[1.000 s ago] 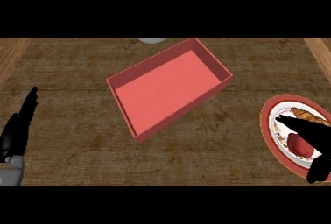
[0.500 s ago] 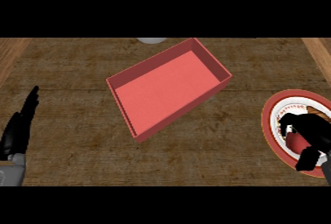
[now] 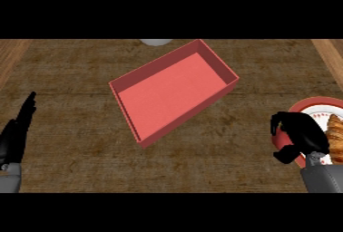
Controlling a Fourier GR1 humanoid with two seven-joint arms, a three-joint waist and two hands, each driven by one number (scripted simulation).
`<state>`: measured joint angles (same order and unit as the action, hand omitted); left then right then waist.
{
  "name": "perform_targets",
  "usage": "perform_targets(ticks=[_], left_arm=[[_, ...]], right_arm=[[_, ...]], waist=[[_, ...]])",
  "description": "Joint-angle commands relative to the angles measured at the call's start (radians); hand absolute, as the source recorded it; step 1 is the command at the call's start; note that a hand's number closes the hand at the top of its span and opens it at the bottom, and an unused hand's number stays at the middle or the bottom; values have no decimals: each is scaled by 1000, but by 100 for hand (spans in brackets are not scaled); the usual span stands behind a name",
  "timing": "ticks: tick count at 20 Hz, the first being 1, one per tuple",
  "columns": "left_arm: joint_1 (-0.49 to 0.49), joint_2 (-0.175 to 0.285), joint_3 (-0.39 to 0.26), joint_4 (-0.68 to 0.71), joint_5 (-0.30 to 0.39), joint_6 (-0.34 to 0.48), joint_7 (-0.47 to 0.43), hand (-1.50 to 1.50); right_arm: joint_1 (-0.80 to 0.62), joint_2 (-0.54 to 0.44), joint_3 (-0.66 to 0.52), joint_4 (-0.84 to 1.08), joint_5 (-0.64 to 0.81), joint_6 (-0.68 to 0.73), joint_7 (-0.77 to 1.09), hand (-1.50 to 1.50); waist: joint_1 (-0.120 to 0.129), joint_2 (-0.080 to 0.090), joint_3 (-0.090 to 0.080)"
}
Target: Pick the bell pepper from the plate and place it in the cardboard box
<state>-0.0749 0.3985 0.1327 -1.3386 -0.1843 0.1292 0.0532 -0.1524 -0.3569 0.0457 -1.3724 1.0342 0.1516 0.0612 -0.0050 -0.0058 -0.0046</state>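
My right hand has slid off the plate toward the box, fingers clenched; the pepper no longer shows there, so I judge it's inside that grasp. Left hand rests released at the left edge. I count one box, one plate, one croissant, two hands

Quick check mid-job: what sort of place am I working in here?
Probably a kitchen counter: a brown wood-grain top, a plate with a croissant, and an open red box.
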Motion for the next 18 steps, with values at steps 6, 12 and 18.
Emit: perform_targets(ticks=[6,12,18], left_arm=[[2,8,15,-61,3,-23,67,0],[-25,-50,-18,24,-54,35,-9,0],[-16,-11,28,13,-14,-33,-10,0]], right_arm=[[75,58,-19,-389,51,-32,201,150],[-67,86,52,-570,60,21,216,150],[-223,191,97,-467,24,62,241,150]], waist=[[-1,0,5],[-2,5,4],[13,6,4]])
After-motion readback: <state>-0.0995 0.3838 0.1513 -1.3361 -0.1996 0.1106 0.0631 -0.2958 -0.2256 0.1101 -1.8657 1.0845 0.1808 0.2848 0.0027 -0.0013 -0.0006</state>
